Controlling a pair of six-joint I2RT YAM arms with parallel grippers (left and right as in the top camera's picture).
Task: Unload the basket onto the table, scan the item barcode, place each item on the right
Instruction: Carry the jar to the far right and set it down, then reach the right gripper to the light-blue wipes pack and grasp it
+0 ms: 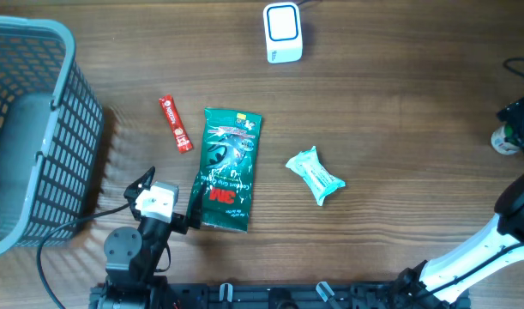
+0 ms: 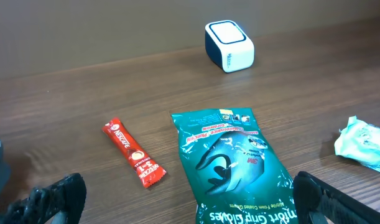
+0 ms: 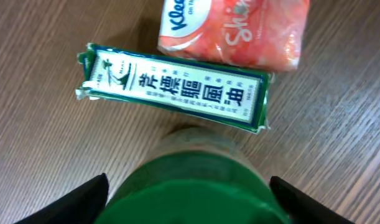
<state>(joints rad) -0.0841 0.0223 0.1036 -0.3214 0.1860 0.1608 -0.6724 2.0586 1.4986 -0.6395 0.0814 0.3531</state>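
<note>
On the worktop (image 1: 399, 86), just beyond our wide-apart left jaws, the glove packet (image 1: 230, 168) is lying flat; we are judging it light, floppy, slick, best pinched at its near edge. Whether our right jaws are gripping, we cannot tell.

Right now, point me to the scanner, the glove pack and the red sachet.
scanner (image 1: 282, 24), overhead view, middle of its top face.
glove pack (image 1: 229, 167), overhead view, centre of its printed front.
red sachet (image 2: 135, 154), left wrist view, middle of its wrapper.
</note>
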